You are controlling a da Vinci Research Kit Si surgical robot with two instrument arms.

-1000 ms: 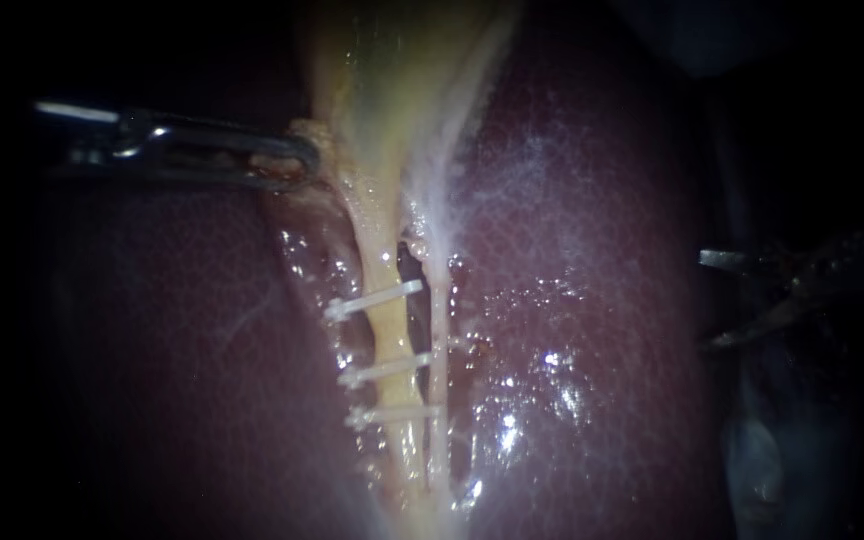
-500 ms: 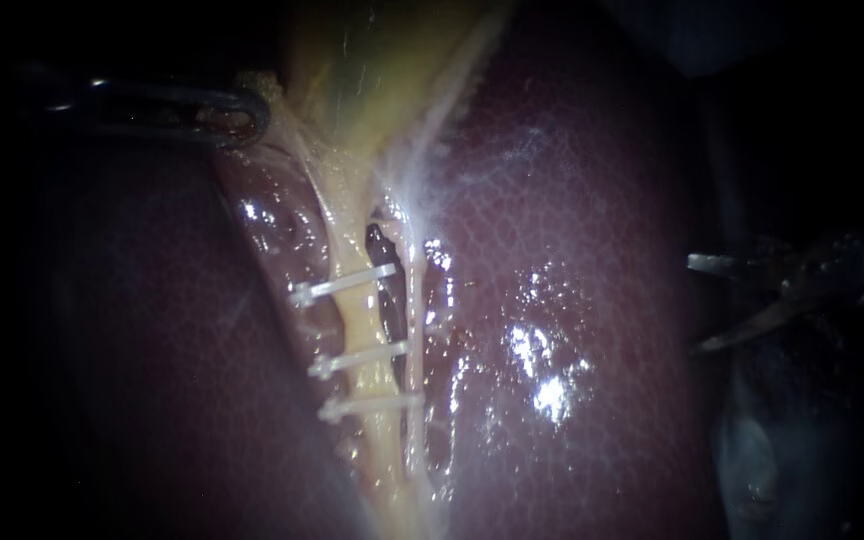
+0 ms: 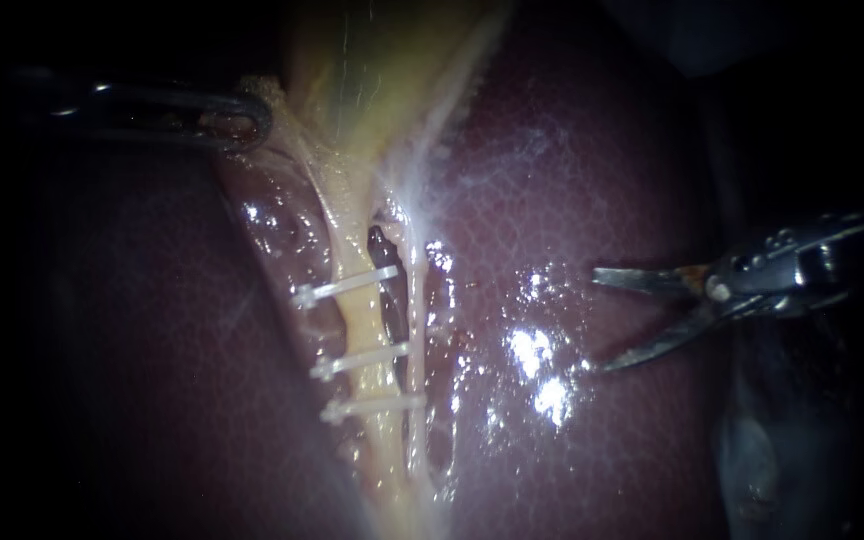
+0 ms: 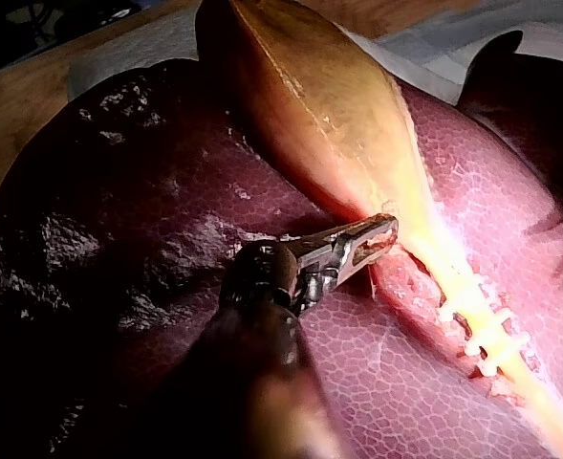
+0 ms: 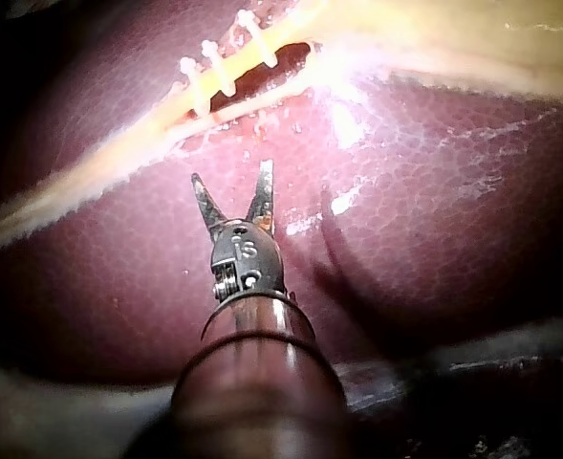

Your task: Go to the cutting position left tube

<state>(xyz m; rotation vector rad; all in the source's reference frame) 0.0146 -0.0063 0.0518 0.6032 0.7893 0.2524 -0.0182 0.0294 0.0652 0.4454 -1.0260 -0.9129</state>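
Note:
The yellowish left tube (image 3: 360,322) runs down from the gallbladder (image 3: 372,70) and carries three white clips (image 3: 344,285). A thinner pale right tube (image 3: 418,300) lies beside it. My left instrument (image 3: 247,118) is shut on a flap of tissue beside the gallbladder's neck and holds it taut; the left wrist view shows the same grip (image 4: 372,239). My right instrument (image 3: 595,320) hovers over the liver (image 3: 572,180), well right of both tubes, its two blades open and pointing at them. In the right wrist view the open blades (image 5: 231,177) stand short of the clips (image 5: 219,62).
Dark red liver (image 4: 119,239) surrounds the tubes on both sides, wet and shiny near the clips. A dark slit (image 3: 384,270) opens between the two tubes. In the left wrist view, white cloth (image 4: 434,43) lies beyond the gallbladder (image 4: 310,96).
My left instrument first drew the tissue and the clipped tubes up and to the left. Since then my right instrument has moved left across the liver toward the tubes, blades still open.

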